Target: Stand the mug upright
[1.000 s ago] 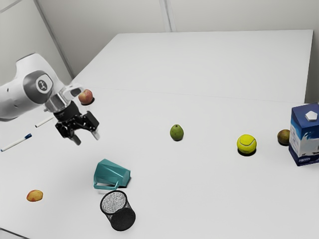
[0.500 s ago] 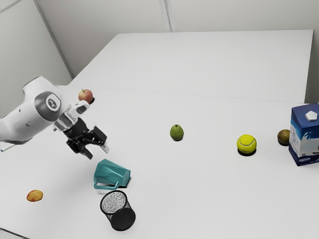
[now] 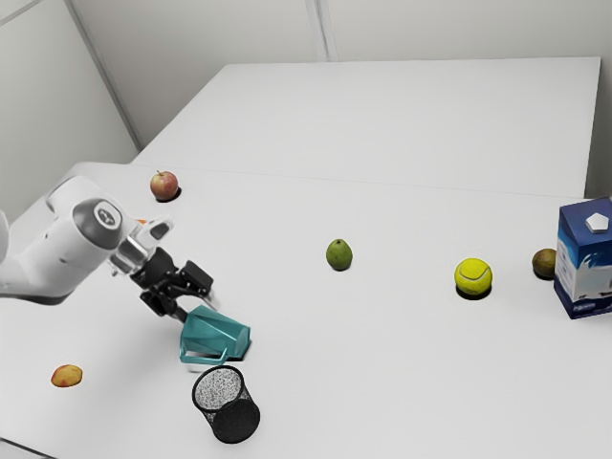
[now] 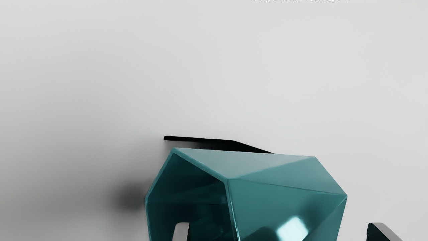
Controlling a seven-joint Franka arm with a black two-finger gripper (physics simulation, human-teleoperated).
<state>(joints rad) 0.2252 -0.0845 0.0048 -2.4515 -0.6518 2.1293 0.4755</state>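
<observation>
On the white table [image 3: 402,382], teal faceted mug [image 3: 215,335] lies on its side, unshifted — black two-finger gripper [image 3: 197,308] lowered close, jaws apart; righting likely wants a grip, then a turn.

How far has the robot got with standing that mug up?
The reaching looks mostly done: the gripper is at the teal mug. Lining up a grip seems to be in hand, with the fingers wide apart and not closed on it. Left to do: grip it, turn it upright and let go, since it lies on its side.
</observation>
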